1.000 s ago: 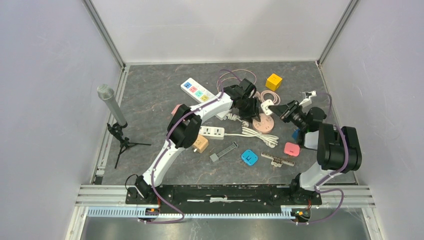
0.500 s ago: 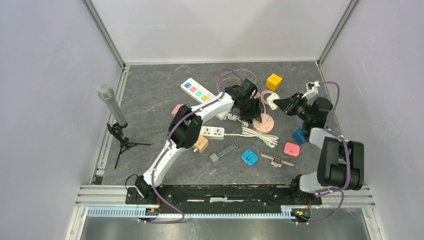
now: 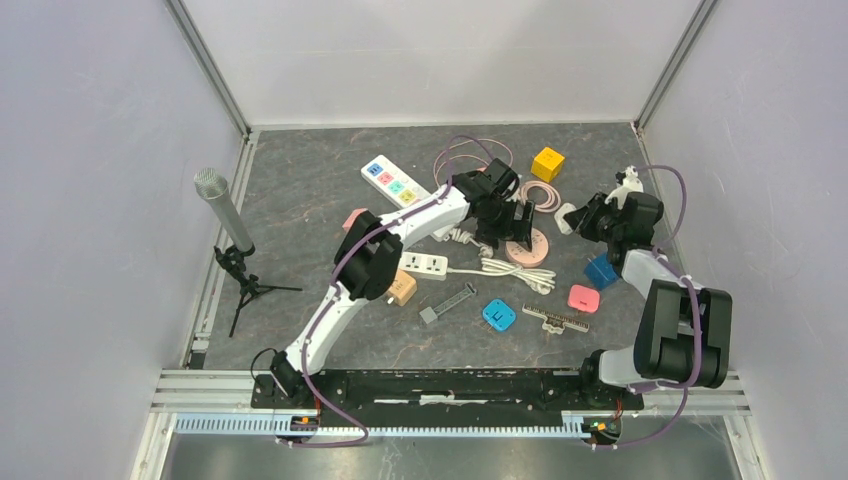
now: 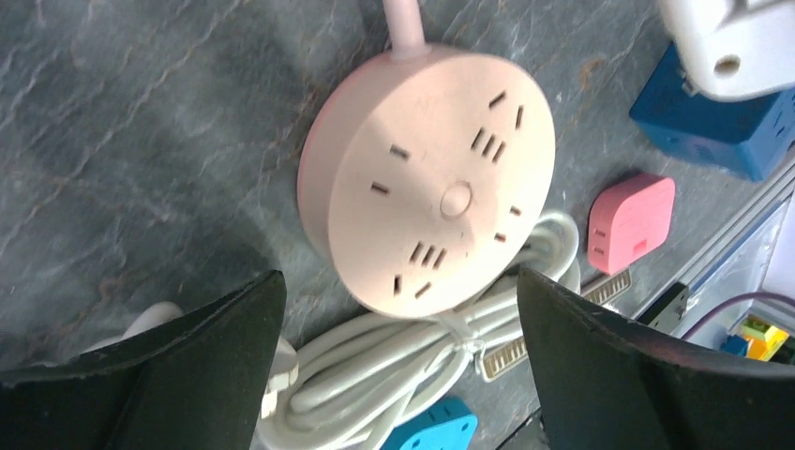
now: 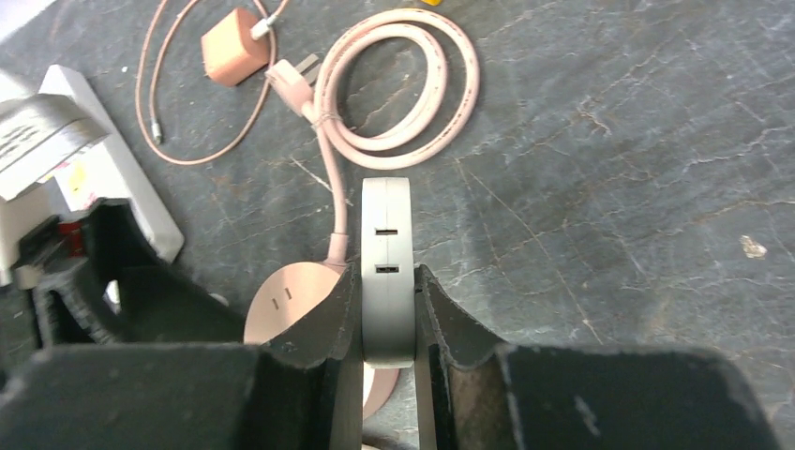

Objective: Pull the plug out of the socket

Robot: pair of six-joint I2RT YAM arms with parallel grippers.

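**Plain grey box of a setup**

Dark marbled grey tabletop [image 3: 300,200], kinda slate-looking. Blank pale walls [image 3: 90,200] on three sides, aluminium posts [image 3: 208,70] in the back corners, metal rails [image 3: 200,385] along the near edge. Light's soft and even.

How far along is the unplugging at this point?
Done: the round pink socket shows a bare face, nothing plugged in. In hand: the right gripper is shut on the white plug, held clear of the socket; the left gripper stands open over it. Left: probably only setting the plug down.
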